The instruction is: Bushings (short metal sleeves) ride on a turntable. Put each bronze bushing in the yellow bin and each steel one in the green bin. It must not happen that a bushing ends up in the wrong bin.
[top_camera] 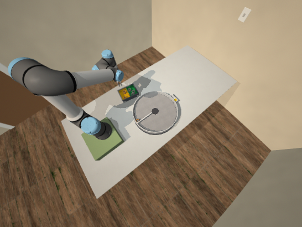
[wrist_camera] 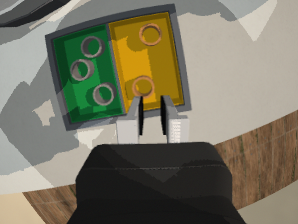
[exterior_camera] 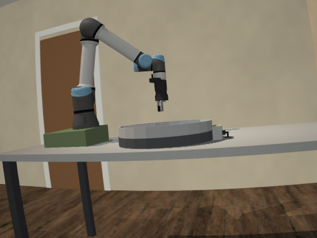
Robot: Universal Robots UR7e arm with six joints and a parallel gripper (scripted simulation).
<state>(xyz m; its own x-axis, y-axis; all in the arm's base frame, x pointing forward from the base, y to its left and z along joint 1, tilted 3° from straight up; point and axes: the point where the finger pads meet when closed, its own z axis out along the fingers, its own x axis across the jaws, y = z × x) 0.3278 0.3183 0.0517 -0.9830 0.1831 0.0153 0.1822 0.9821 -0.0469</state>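
My gripper [top_camera: 119, 82] [exterior_camera: 160, 110] [wrist_camera: 152, 107] hangs above the near end of the yellow bin [top_camera: 125, 94] [wrist_camera: 136, 59]. Its fingers stand a little apart with nothing between them. Two bronze bushings [wrist_camera: 150, 34] [wrist_camera: 141, 86] lie in the yellow bin, one just below the fingertips. Three steel bushings [wrist_camera: 91, 46] [wrist_camera: 81, 68] [wrist_camera: 103, 95] lie in the green bin [top_camera: 133, 89] [wrist_camera: 63, 52] beside it. The round turntable [top_camera: 163, 117] [exterior_camera: 165, 134] stands to the right of the bins. One bronze bushing [top_camera: 137, 119] sits at its rim by the wiper arm [top_camera: 145, 116].
The arm's base stands on a green block [top_camera: 109, 144] [exterior_camera: 75, 136] at the table's left end. A small yellow-topped box [top_camera: 175, 98] [exterior_camera: 217, 132] is fixed to the turntable's far side. The table edge runs close behind the bins.
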